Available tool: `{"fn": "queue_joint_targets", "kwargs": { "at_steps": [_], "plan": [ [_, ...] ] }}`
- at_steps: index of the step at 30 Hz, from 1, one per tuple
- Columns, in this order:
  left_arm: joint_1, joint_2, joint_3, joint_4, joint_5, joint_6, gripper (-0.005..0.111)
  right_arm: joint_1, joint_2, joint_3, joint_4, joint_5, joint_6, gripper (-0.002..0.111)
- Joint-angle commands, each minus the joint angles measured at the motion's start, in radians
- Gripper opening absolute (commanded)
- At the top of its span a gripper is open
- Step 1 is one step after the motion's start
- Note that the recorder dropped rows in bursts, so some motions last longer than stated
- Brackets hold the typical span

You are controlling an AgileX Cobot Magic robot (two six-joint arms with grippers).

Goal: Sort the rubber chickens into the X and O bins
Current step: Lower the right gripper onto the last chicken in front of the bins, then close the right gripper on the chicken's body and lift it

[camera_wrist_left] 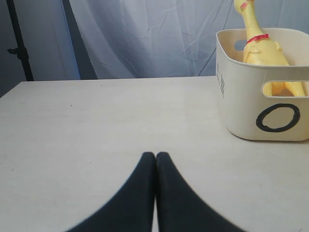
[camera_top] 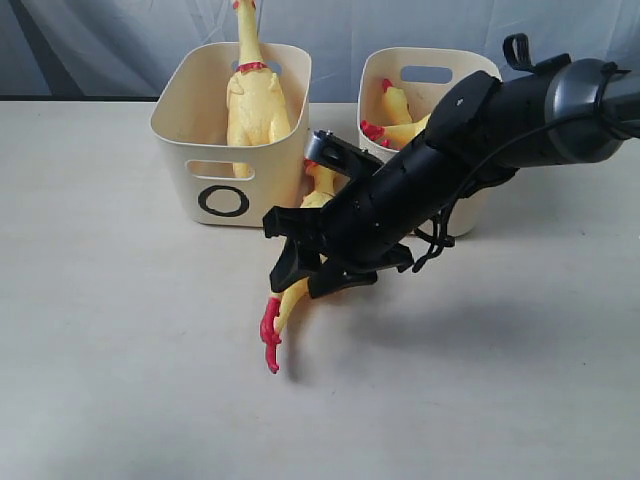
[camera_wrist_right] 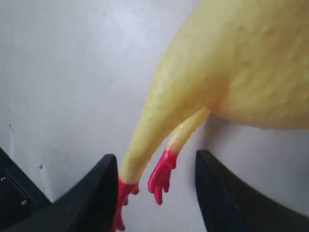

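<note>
One yellow rubber chicken (camera_top: 293, 300) lies on the table in front of the two bins, its red feet (camera_top: 270, 340) pointing toward the near edge. My right gripper (camera_top: 300, 262) reaches across and hovers low over its legs. In the right wrist view the gripper (camera_wrist_right: 154, 191) stands open, with the legs and a red foot (camera_wrist_right: 161, 176) between its fingers and the body (camera_wrist_right: 236, 67) beyond. The O bin (camera_top: 225, 200) holds an upright chicken (camera_top: 255, 100). The other cream bin (camera_top: 430, 72) holds another chicken (camera_top: 397, 118); its mark is hidden. My left gripper (camera_wrist_left: 155, 157) is shut and holds nothing.
The right arm (camera_top: 500, 120) crosses in front of the right-hand bin. In the left wrist view, the O bin (camera_wrist_left: 231, 106) with its chicken (camera_wrist_left: 258, 46) stands off to one side over pale table (camera_wrist_left: 96, 125). Grey curtain hangs behind.
</note>
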Motion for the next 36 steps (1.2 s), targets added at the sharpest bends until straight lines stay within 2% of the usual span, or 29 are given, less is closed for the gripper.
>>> {"fn": "queue_joint_targets", "kwargs": {
  "at_steps": [1,22,31,36],
  "plan": [
    [-0.002,-0.002,-0.001,0.0,-0.006,-0.004,0.0,-0.003,0.001,-0.004,0.019,0.025,-0.027,0.047],
    [-0.002,-0.002,-0.001,0.0,-0.006,-0.004,0.0,0.003,0.001,-0.004,0.115,-0.022,-0.028,0.047],
    [-0.002,-0.002,-0.001,0.0,-0.006,-0.004,0.0,0.077,0.003,-0.004,0.101,-0.145,-0.02,0.047],
    [-0.002,-0.002,-0.001,0.0,-0.006,-0.004,0.0,0.077,0.003,-0.004,-0.002,-0.167,0.086,0.047]
  ]
}}
